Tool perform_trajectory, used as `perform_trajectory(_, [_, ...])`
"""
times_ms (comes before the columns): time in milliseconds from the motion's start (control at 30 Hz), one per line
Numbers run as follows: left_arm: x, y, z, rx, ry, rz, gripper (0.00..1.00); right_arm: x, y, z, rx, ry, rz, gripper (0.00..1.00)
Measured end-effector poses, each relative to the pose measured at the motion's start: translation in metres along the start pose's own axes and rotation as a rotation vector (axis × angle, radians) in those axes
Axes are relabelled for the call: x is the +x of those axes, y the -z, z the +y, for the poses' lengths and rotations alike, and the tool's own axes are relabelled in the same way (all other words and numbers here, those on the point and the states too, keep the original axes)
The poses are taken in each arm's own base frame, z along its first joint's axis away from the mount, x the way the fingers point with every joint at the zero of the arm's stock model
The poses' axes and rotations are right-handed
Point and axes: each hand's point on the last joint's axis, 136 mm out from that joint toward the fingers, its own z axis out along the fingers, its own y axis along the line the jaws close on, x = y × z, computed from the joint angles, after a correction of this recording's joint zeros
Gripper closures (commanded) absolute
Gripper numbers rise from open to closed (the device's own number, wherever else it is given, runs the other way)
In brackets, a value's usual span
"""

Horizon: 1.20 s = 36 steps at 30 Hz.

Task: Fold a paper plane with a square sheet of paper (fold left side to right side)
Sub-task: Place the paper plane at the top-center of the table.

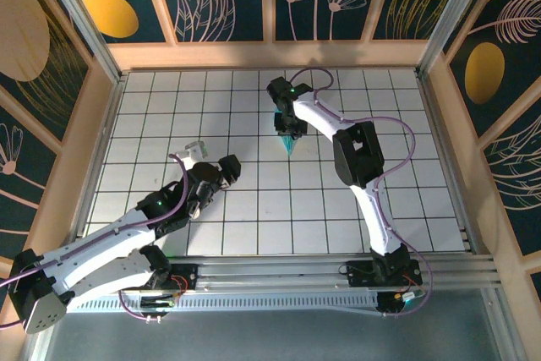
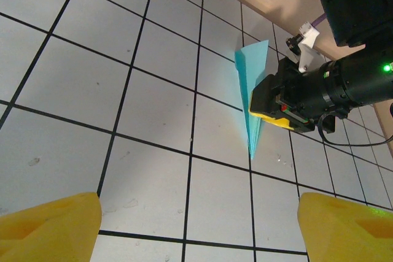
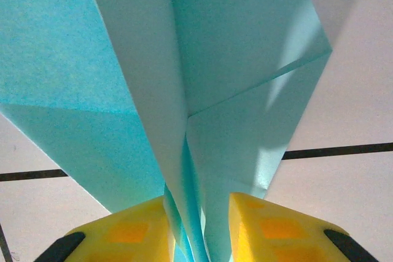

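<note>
- Two yellow fingers (image 3: 135, 234) of the right gripper (image 3: 198, 219) are part open around the centre fold of the paper plane (image 2: 252, 78), not pinching it.
- Light-blue plane is sitting between those fingers over the far middle of the gridded table (image 1: 169, 124), with its nose pointing toward the arm bases.
- Left gripper (image 2: 199, 225) is hovering with its fingers spread wide, holding nothing, well apart from the plane and facing it from the near left.
</note>
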Motion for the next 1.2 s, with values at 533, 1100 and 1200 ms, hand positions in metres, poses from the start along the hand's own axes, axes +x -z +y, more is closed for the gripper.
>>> perform_trajectory(533, [0.000,0.000,0.001,-0.005,-0.010,-0.002,0.13,-0.001,0.001,0.002,-0.004,0.001,-0.003,0.59])
perform_trajectory(1100, [-0.092,-0.024,0.064,-0.224,-0.039,-0.148,0.01,0.002,0.182,-0.065,-0.178,-0.034,-0.435,0.22])
perform_trajectory(1200, [-0.117,-0.028,0.096,-0.307,-0.039,-0.198,0.01,0.009,0.190,-0.131,-0.160,-0.128,-0.548,0.15])
